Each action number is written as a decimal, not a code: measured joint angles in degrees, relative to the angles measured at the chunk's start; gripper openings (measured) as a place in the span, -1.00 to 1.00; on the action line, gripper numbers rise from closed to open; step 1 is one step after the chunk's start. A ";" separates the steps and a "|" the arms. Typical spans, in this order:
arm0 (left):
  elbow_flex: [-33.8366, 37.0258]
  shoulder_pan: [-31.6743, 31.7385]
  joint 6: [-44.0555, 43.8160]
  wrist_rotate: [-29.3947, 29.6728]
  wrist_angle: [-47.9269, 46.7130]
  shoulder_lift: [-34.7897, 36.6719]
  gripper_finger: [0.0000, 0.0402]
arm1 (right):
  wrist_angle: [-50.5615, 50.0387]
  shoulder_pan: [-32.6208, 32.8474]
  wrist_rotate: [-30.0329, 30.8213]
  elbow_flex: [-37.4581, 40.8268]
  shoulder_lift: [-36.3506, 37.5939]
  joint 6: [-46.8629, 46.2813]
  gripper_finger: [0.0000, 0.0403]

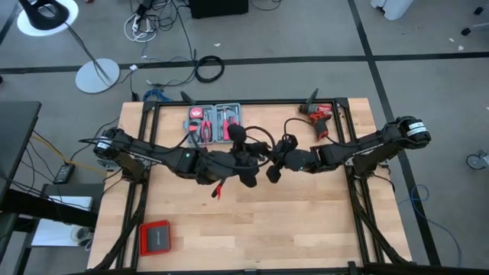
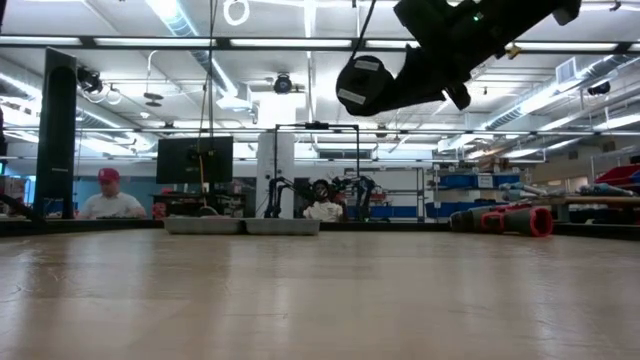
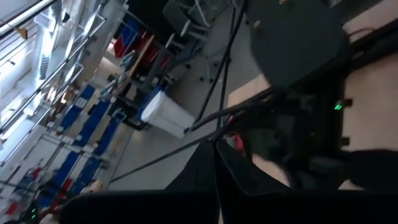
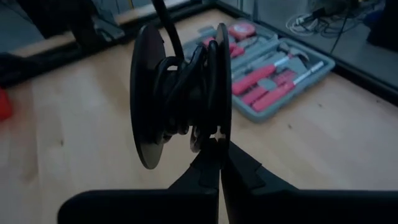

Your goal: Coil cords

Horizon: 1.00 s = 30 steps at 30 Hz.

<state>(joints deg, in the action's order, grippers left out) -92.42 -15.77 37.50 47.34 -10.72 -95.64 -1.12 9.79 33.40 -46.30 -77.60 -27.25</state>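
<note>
Above the middle of the counter (image 1: 306, 229), both arms meet, lifted clear of the wood. The right claw (image 4: 217, 152) has its fingers pressed together on the rim of a small black spool (image 4: 180, 99), two flat discs with a hub between them. Several turns of the cord (image 4: 186, 81) already lie wound around that hub, so the coiling looks well under way rather than just begun. One strand rises off the spool and runs toward the left arm.

In the left wrist view, the left claw (image 3: 214, 155) is also pressed shut, and a thin black line passes right at its tip; it seems to be pinching the free run of the cord, though the dark clutter there leaves this unsure. From overhead, a loop of cord (image 1: 260, 137) arcs between the two claws, so some length appears not yet wound. I cannot find the plug block in any view, so how much slack remains is hard to judge.

My reading: most of the winding is done, and what is left is to take up the loose loop, tuck the end, and set the spool down. The grey tool case (image 1: 216, 122) with red-handled tools lies open at the far edge, apart from the work.
</note>
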 joint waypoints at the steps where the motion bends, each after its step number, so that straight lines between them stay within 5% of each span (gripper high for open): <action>1: 0.00 0.00 0.00 -0.56 0.41 0.00 -1.00 | 0.84 -0.15 -0.01 0.00 0.00 0.36 -1.00; 13: 0.00 0.28 -0.12 -6.56 2.27 -0.48 -1.00 | 12.65 -0.83 -0.88 0.00 -0.07 7.75 -1.00; 23: 0.00 2.30 -0.28 -9.18 3.26 -0.46 -1.00 | 13.31 3.03 0.22 0.00 -0.07 10.83 -1.00; 30: 0.00 2.23 -2.40 -12.67 3.30 -0.44 -1.00 | 14.70 -0.84 1.74 0.00 -0.09 9.53 -1.00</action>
<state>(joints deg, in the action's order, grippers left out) -92.42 -13.54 35.10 34.67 -7.42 -96.07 13.58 8.95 35.14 -46.30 -77.69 -17.71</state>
